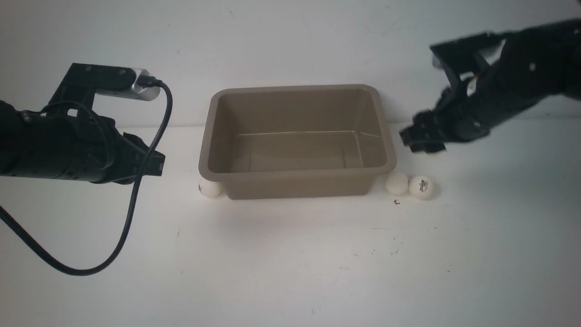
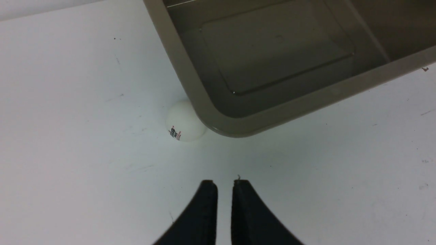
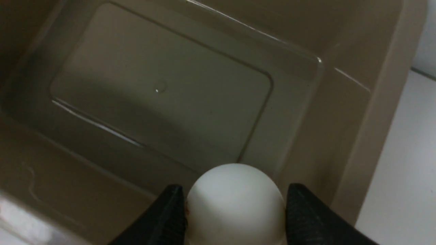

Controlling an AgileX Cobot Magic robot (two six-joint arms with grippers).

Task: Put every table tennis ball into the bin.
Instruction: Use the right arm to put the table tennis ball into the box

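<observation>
Ball [image 3: 235,200], round, white, seemingly matte

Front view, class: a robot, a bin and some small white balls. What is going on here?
The right gripper grips one ball beside the bin's right rim, its camera looking into the bin, which holds nothing yet. Three balls lie on the table by the bin's front corners: one left, two right. The left gripper, closed and empty, hangs near the left one.
</observation>
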